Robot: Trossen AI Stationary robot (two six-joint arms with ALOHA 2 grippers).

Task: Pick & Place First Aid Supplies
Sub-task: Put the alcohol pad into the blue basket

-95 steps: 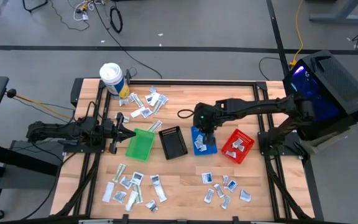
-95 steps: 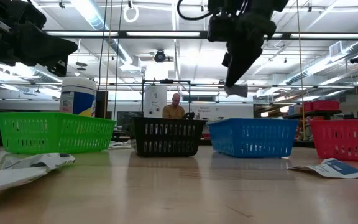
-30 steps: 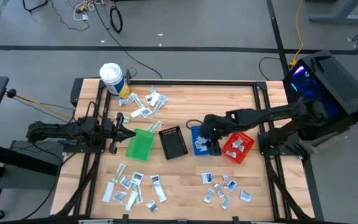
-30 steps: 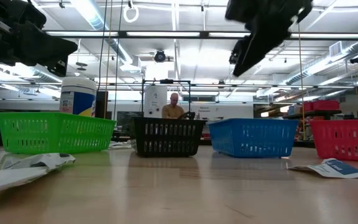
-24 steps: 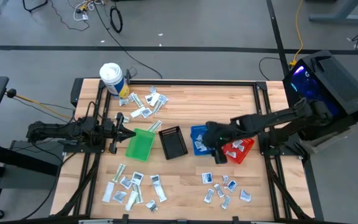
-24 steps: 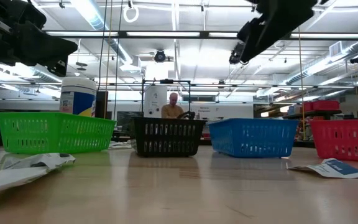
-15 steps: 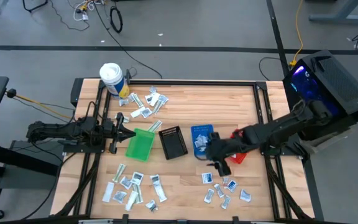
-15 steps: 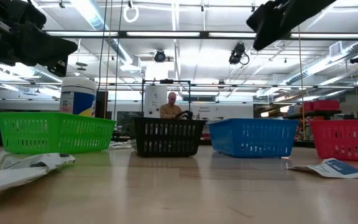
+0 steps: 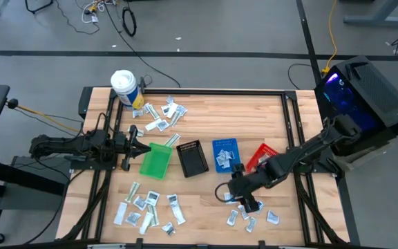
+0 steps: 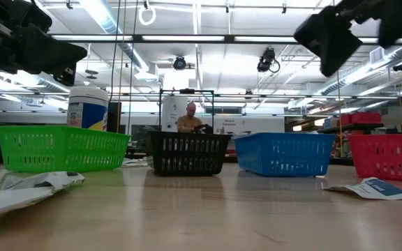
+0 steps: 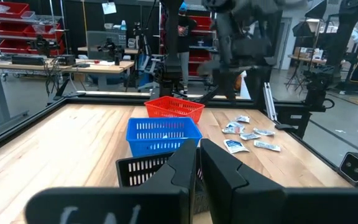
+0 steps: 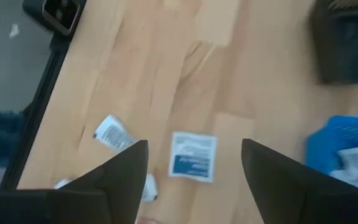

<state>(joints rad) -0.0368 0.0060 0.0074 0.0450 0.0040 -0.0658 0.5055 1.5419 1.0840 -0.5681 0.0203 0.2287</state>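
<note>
Four bins in a row — right gripper fingers apart, left gripper fingers closed.

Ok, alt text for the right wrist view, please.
The right gripper, fingers wide open, hangs over the wooden table above a white-and-blue sachet. Another sachet lies beside it, and a blue bin shows at the edge.

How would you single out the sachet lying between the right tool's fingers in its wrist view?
On the pale wooden table, find the small blue plastic bin. Beside it lies a flat white sachet; unlike its smaller neighbours, it is square with a dark blue printed band.
</note>
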